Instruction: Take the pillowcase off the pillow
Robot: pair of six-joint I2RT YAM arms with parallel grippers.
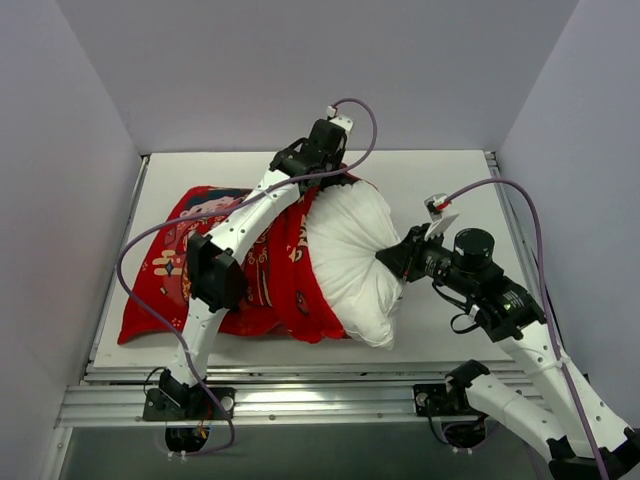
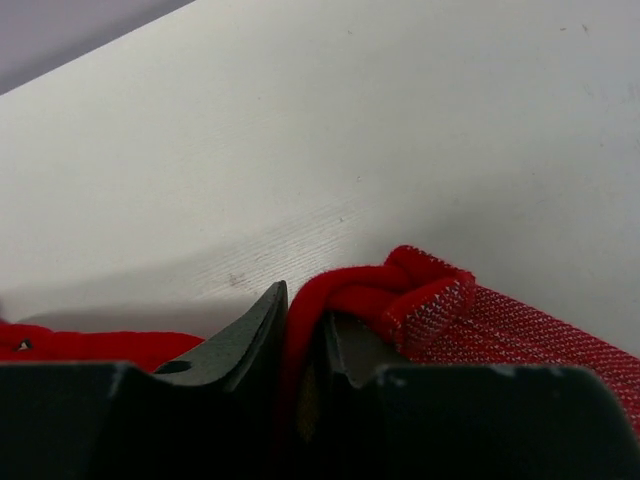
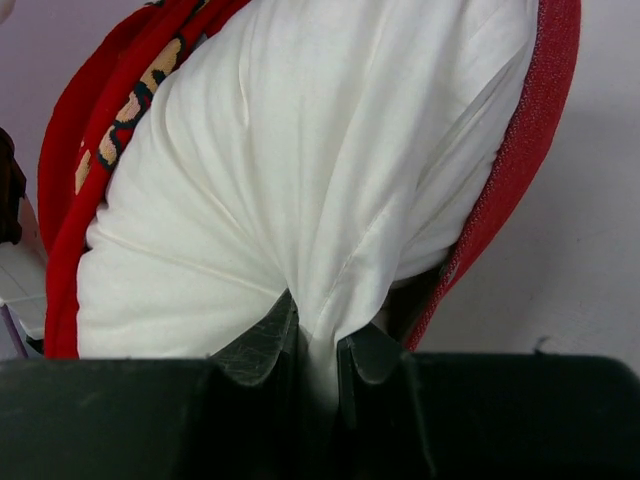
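Note:
The red printed pillowcase (image 1: 225, 270) lies on the left half of the table, its open mouth bunched around the white pillow (image 1: 352, 262), which sticks out to the right. My left gripper (image 1: 322, 150) is at the far edge of the pillowcase mouth, opening around its red hem (image 2: 345, 290). My right gripper (image 1: 392, 258) is at the pillow's right end, shut on a pinch of white pillow fabric (image 3: 320, 300). The red pillowcase edge (image 3: 520, 160) runs beside the pillow in the right wrist view.
The white table (image 1: 450, 200) is bounded by grey walls at the left, back and right. A metal rail (image 1: 320, 400) runs along the near edge. Purple cables loop from both arms.

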